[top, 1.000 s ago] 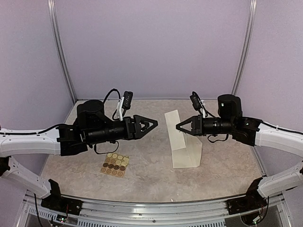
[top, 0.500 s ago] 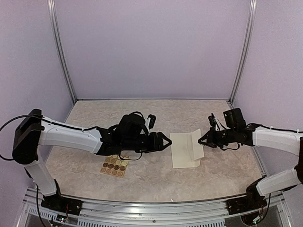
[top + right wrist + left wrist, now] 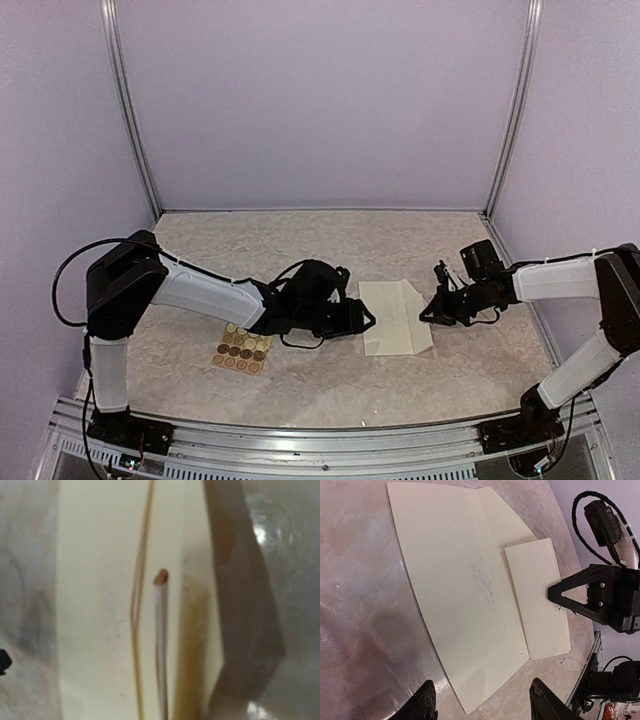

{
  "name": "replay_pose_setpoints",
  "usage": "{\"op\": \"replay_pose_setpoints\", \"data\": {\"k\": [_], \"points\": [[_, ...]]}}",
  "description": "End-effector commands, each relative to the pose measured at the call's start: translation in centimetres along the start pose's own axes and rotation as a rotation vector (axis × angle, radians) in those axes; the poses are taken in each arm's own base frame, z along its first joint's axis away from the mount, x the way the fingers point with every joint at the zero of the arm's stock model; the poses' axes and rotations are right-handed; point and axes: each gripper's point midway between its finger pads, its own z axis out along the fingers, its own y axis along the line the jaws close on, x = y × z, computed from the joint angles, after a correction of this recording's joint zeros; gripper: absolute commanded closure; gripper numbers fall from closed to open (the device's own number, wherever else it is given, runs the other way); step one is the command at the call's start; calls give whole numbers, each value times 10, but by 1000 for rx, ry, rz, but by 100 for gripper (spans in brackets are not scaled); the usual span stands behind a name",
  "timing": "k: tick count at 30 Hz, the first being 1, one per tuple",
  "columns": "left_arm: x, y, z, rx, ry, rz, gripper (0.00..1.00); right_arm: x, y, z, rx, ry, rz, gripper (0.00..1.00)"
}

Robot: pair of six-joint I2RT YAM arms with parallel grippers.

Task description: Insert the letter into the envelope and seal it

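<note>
The envelope lies flat on the marbled table, a little right of centre, between your two arms. It is plain cream paper, with a faint smudge near its middle.

Your left gripper sits low at the envelope's left edge. Its fingers stand apart with nothing clamped between them, and the paper's nearest corner points into the gap.

Your right gripper has its fingers closed together into a single point. That point meets the right edge of a narrow cream strip lying along the envelope's right side. You cannot tell whether any paper is pinched in it.

The left wrist view most clearly separates that strip from the main sheet; whether it belongs to the envelope is unclear. The right wrist view is a blurred close-up of cream paper edges and shadow. Only the overhead view shows the tan card of round stickers, well left of the envelope, near the front.
</note>
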Motion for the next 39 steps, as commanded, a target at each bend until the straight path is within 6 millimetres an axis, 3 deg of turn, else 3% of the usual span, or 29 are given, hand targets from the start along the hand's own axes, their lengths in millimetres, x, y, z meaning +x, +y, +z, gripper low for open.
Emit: {"op": "replay_pose_setpoints", "data": {"k": [1,10,16,21,29,39], "points": [[2,10,17,-22,13,-6,41,-14,2,3,-12,-20,-38,100],[17,35,38,-87,52,13,45,-19,-4,14,-5,-16,-23,100],[24,48,44,-116,66,13,50,-31,8,15,-38,-26,-23,100],[13,46,38,-128,40,23,50,-43,17,7,-42,-47,-36,100],[-18,35,29,-108,-19,26,50,-51,14,6,-39,-57,-7,100],[-22,48,58,-128,7,39,49,-58,-16,24,58,-67,40,100]]}}
